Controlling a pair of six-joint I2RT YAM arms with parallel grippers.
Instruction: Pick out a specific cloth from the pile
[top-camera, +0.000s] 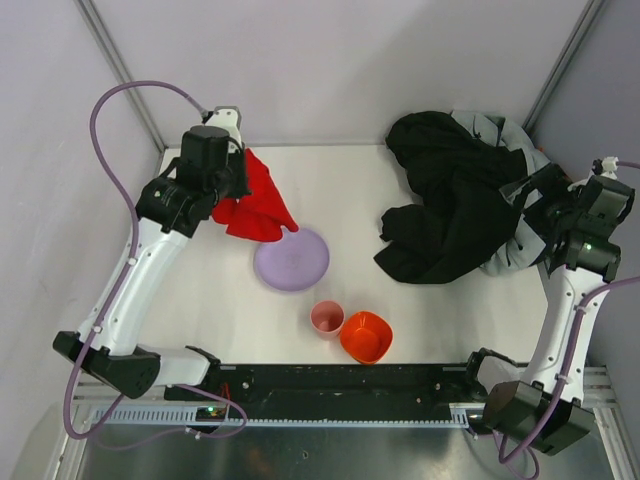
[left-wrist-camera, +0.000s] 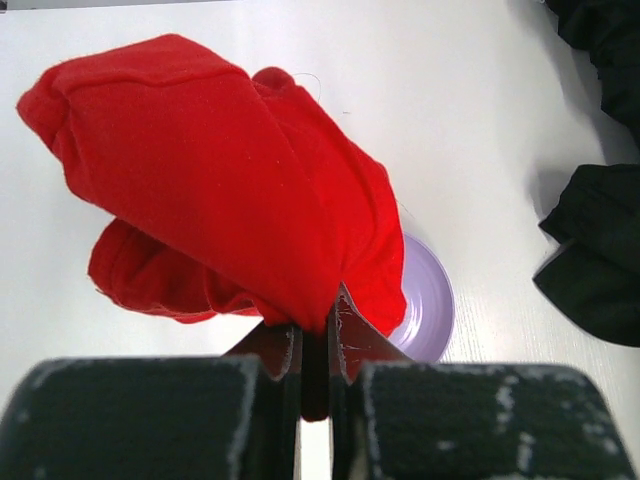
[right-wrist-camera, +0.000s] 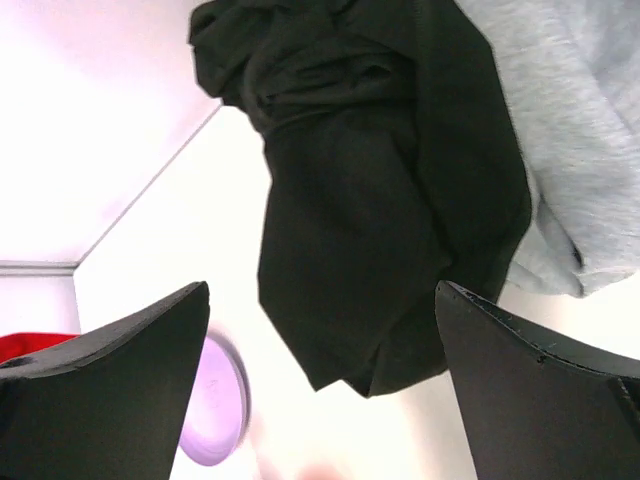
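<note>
The red cloth (top-camera: 258, 203) hangs bunched from my left gripper (top-camera: 232, 190) at the back left of the table, its lower end reaching over the rim of the purple plate (top-camera: 292, 260). In the left wrist view my gripper (left-wrist-camera: 318, 335) is shut on a pinch of the cloth (left-wrist-camera: 220, 190). The pile (top-camera: 455, 200), black fabric over light grey, lies at the back right. My right gripper (top-camera: 535, 205) is at the pile's right side. In the right wrist view it (right-wrist-camera: 325, 300) stands wide open, with the black fabric (right-wrist-camera: 360, 200) beyond the fingertips and nothing between them.
A pink cup (top-camera: 326, 317) and an orange bowl (top-camera: 365, 336) stand near the front middle. The purple plate (left-wrist-camera: 425, 305) lies under the red cloth's tip. White walls and metal posts close in the back corners.
</note>
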